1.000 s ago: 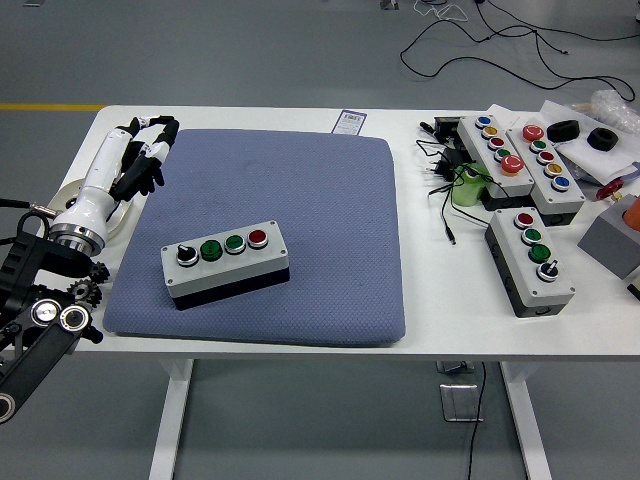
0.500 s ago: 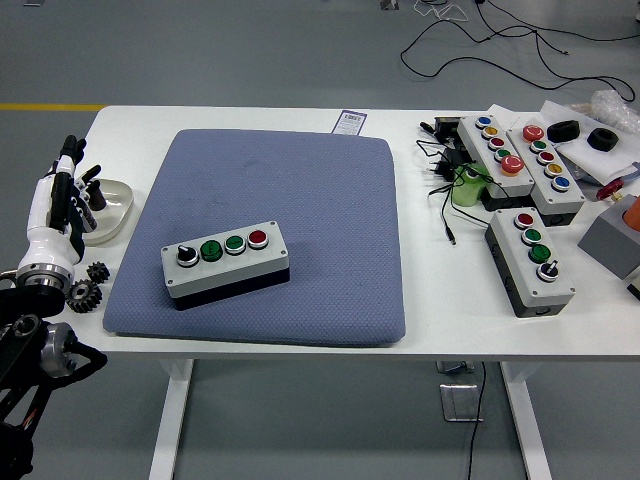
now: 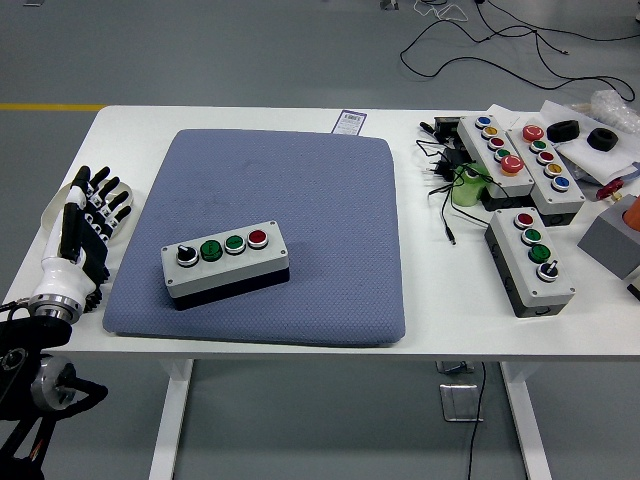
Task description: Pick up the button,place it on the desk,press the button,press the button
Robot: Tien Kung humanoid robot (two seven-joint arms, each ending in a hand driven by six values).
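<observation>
The left hand (image 3: pixel 88 222) hangs at the table's left edge, fingers spread wide and holding nothing. Just to its right, on the blue pad (image 3: pixel 300 180), lies the button box (image 3: pixel 227 263). Its long axis runs away from the hand, the black knob (image 3: pixel 187 254) at the nearer end and the red button (image 3: pixel 258 238) at the farther, tilted slightly up. Only this hand shows, so any press would probably fall to it, reaching rightward.

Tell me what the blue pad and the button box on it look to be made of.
The blue pad looks like woven fabric over foam: a matte, dotted weave with soft rounded corners. The button box looks like moulded plastic, with a smooth light-grey lid, a black base and glossy button caps.
</observation>
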